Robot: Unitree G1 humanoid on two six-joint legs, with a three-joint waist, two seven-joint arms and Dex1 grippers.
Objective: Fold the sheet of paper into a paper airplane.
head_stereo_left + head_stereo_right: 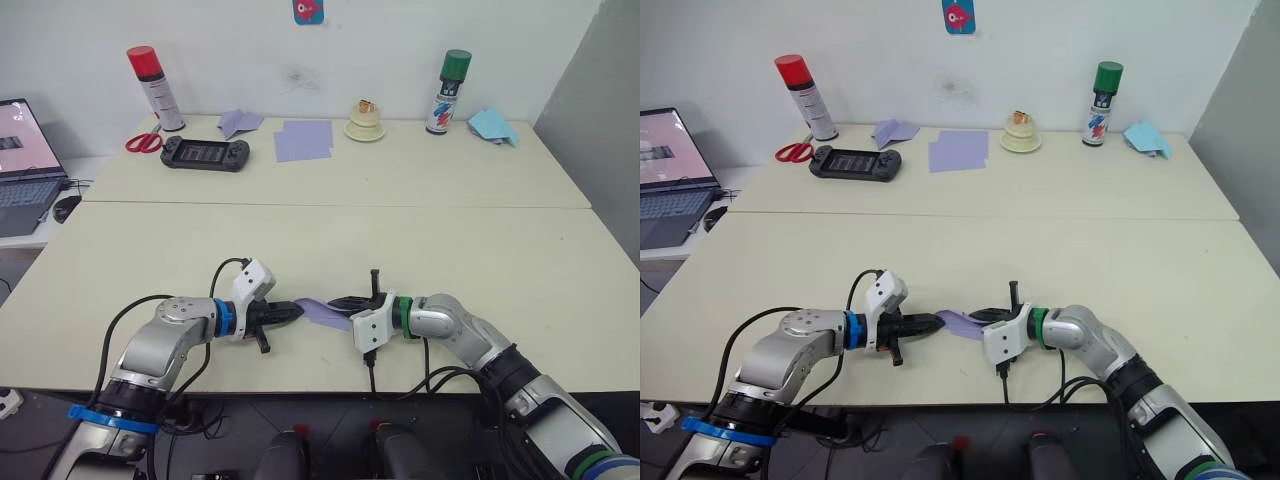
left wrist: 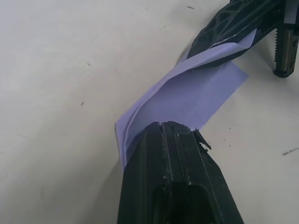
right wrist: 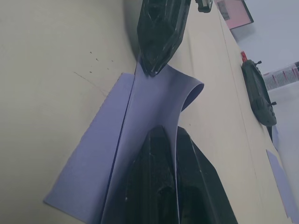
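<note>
The sheet of paper [image 1: 322, 313] is lavender and partly folded, with a long crease. It lies low over the table near the front edge, between my two grippers. My left gripper [image 1: 298, 313] is shut and empty, its tips on top of the paper's left end; in the left wrist view its fingertips [image 2: 170, 128] press on the stacked layers. From the other side, my right gripper [image 1: 333, 301] is shut on a raised flap of the paper [image 3: 140, 107], which curls up between the two grippers. The two grippers' tips nearly meet.
Across the seam, the far table holds a red spray can [image 1: 155, 88], scissors [image 1: 143, 142], a game controller [image 1: 205, 153], a flat lavender folded plane [image 1: 240, 122], overlapping lavender sheets [image 1: 304, 140], a small dish [image 1: 365, 122], a green spray can [image 1: 450, 92] and light-blue folded paper [image 1: 492, 125]. A laptop [image 1: 22, 165] stands at the left.
</note>
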